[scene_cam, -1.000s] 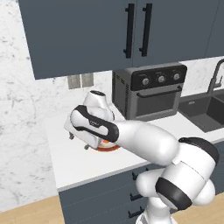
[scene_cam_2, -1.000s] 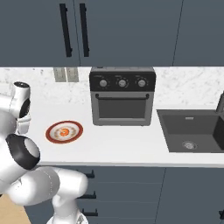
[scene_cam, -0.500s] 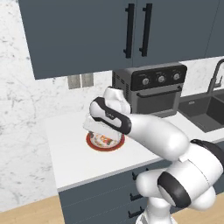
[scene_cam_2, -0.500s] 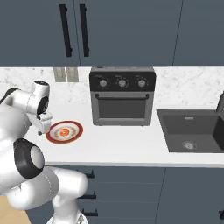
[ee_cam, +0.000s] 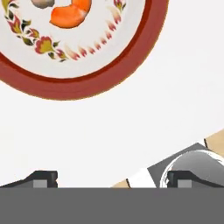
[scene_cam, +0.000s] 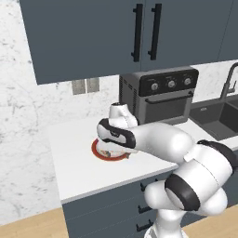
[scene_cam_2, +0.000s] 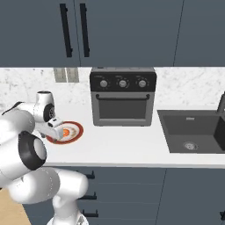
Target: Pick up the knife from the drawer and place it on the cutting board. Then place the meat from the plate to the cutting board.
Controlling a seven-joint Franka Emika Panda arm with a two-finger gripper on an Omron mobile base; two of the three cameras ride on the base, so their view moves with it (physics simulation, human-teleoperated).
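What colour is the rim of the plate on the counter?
The plate has a red-brown rim, with a floral band inside it on white; the hand view shows it best.

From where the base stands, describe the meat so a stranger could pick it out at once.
Find the black toaster oven on the white counter; to its left lies a round plate with a red-brown rim. The meat is the small curved orange-pink chunk on its white centre, plain against the painted floral border around it, with the open gripper above the counter beside the plate.

Toaster oven (scene_cam_2: 123,96): black, three knobs, against marble backsplash.
Sink (scene_cam_2: 192,136): dark basin, right of oven.
Tabletop (scene_cam_2: 132,147): white.
Upper cabinets (scene_cam: 139,32): dark, black bar handles.
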